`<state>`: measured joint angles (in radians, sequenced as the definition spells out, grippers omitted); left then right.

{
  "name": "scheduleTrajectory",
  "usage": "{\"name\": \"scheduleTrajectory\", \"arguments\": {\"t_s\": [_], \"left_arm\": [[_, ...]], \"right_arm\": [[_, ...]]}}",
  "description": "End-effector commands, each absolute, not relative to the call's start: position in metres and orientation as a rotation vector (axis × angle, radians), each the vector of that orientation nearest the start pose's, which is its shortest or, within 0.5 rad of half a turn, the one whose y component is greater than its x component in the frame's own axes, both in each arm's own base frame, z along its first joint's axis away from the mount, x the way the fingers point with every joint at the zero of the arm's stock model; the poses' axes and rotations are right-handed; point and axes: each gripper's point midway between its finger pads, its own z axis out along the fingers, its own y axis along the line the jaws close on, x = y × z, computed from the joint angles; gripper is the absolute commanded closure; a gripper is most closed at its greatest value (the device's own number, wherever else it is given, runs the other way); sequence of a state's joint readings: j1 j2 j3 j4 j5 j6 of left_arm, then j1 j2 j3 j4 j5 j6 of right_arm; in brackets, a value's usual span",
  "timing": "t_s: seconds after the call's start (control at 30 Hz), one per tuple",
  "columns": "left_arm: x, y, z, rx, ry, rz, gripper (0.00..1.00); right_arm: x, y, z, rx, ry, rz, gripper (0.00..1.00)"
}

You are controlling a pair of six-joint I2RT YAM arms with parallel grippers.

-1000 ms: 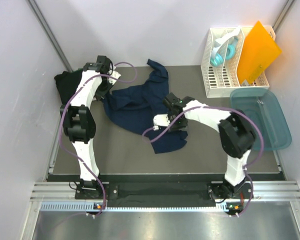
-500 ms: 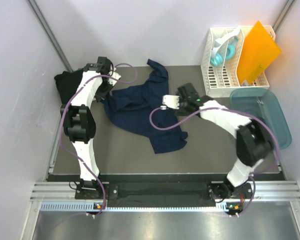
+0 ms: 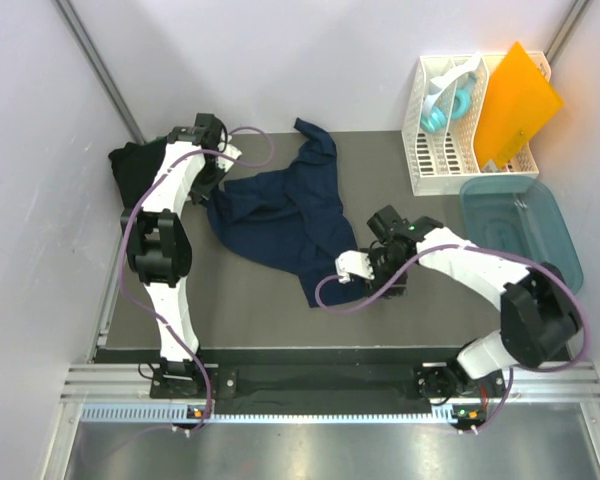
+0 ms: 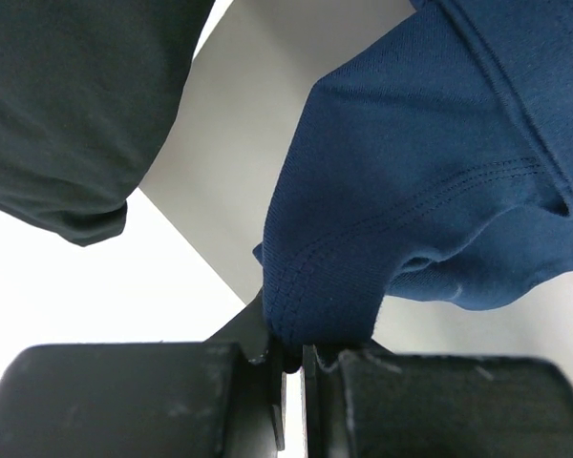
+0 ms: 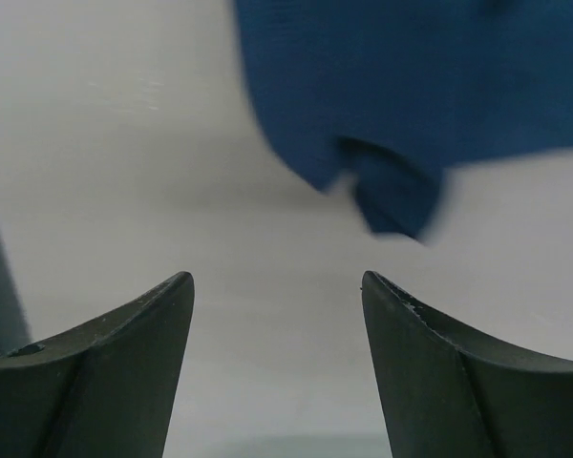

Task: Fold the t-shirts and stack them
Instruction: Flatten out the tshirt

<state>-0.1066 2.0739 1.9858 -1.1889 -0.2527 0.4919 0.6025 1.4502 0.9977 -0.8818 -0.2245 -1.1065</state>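
1. The right hand (image 5: 277,286) hangs low over the bench (image 3: 240,310), just off the near right corner of the navy t-shirt (image 3: 280,215). Its fingers are spread wide with nothing between them.
2. The navy t-shirt lies rumpled and unfolded, one sleeve trailing toward the far wall.
3. The left hand (image 4: 291,358) is at the navy t-shirt's far left edge, fingers pinched tight on a stitched hem, the cloth bunched at the pinch.
4. A black t-shirt (image 3: 130,170) lies heaped left of the navy t-shirt, a strip of bare bench between them.
5. Well right of the navy t-shirt sits a teal tub (image 3: 520,235), with a white rack (image 3: 450,150) beyond it.
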Motion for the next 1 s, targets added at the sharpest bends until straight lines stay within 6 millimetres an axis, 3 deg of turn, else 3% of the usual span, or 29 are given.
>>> {"name": "scheduleTrajectory", "arguments": {"t_s": [0.0, 0.33, 0.5, 0.7, 0.8, 0.83, 0.87, 0.97], "left_arm": [[0.436, 0.019, 0.162, 0.764, 2.734, 0.487, 1.0], [0.43, 0.021, 0.167, 0.757, 2.748, 0.503, 1.0], [0.429, 0.024, 0.169, 0.765, 2.744, 0.527, 1.0], [0.433, 0.025, 0.171, 0.772, 2.734, 0.538, 1.0], [0.434, 0.024, 0.169, 0.777, 2.733, 0.537, 1.0], [0.434, 0.024, 0.169, 0.777, 2.733, 0.534, 1.0], [0.434, 0.024, 0.168, 0.779, 2.735, 0.53, 1.0], [0.433, 0.024, 0.167, 0.786, 2.735, 0.529, 1.0]], "right_arm": [[0.213, 0.175, 0.056, -2.179, 1.865, 0.4, 0.28], [0.246, 0.204, 0.033, -2.097, 1.861, 0.39, 0.29], [0.254, 0.216, 0.025, -2.071, 1.874, 0.401, 0.35], [0.26, 0.229, 0.022, -2.067, 1.875, 0.403, 0.55], [0.258, 0.23, 0.021, -2.071, 1.886, 0.399, 0.8], [0.257, 0.23, 0.023, -2.071, 1.883, 0.391, 0.95], [0.256, 0.228, 0.021, -2.074, 1.889, 0.38, 1.0], [0.259, 0.223, 0.027, -2.079, 1.887, 0.32, 1.0]]}}
